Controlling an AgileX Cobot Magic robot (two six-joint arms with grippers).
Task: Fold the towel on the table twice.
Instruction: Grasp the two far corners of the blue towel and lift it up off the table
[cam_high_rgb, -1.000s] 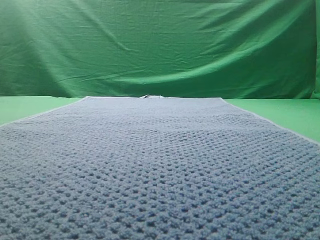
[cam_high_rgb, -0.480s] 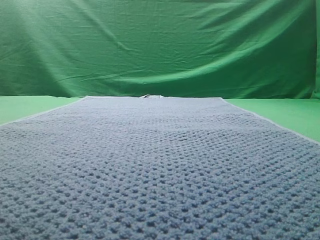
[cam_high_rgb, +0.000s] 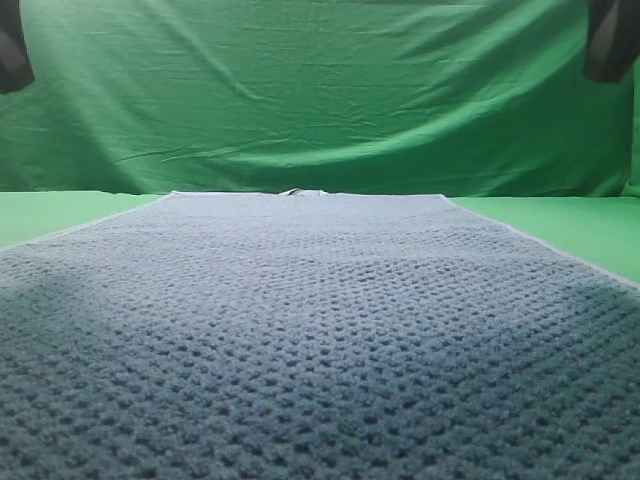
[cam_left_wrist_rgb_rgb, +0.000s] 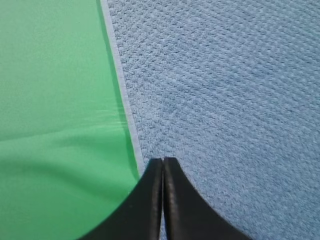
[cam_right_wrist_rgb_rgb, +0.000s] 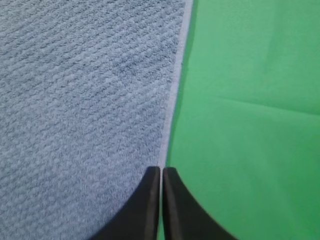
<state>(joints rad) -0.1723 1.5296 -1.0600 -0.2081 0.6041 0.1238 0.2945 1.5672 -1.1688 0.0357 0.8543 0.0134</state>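
Observation:
The blue-grey waffle-knit towel (cam_high_rgb: 320, 320) lies flat and spread out on the green table (cam_high_rgb: 580, 225), its small white tag (cam_high_rgb: 300, 192) at the far edge. My left gripper (cam_left_wrist_rgb_rgb: 163, 162) is shut and empty, hovering above the towel's left pale edge trim (cam_left_wrist_rgb_rgb: 122, 95). My right gripper (cam_right_wrist_rgb_rgb: 161, 171) is shut and empty, hovering above the towel's right edge trim (cam_right_wrist_rgb_rgb: 175, 85). In the exterior high view the left arm (cam_high_rgb: 12, 45) and right arm (cam_high_rgb: 610, 40) show only as dark shapes at the top corners.
A wrinkled green fabric backdrop (cam_high_rgb: 320, 100) hangs behind the table. Bare green table (cam_left_wrist_rgb_rgb: 55, 100) lies left of the towel and more of it (cam_right_wrist_rgb_rgb: 250, 100) lies right of the towel.
Both arms have come into the exterior high view at the top corners, and their shadows now fall on the near part of the towel. The towel has not moved.

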